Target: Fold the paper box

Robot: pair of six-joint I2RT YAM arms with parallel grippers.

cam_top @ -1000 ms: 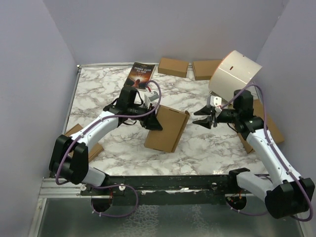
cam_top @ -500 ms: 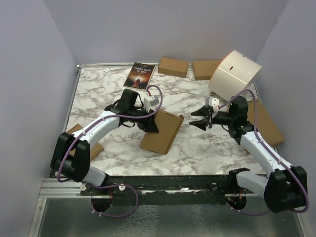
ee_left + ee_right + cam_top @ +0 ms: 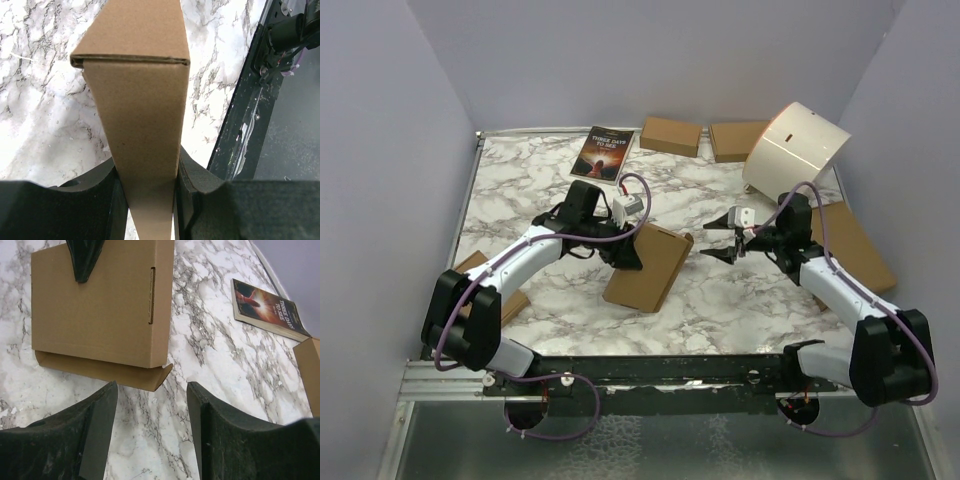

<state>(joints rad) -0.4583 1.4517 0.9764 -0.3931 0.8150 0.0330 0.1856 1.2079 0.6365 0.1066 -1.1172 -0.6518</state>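
Left gripper (image 3: 628, 256) pinches the paper box (image 3: 650, 268) by its edge, right gripper (image 3: 718, 238) spread empty; the untucked flap may spring open.

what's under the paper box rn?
Only marble table shows around the paper box, clamped by the left gripper. One untucked flap sticks out along its edge. The patch directly below is hidden.

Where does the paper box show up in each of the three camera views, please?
Top external: the paper box sits at the centre of the picture.
Left wrist: it fills the middle, rising from the bottom edge.
Right wrist: it is in the upper left.
Shared landmark: the left gripper clamped on its edge.
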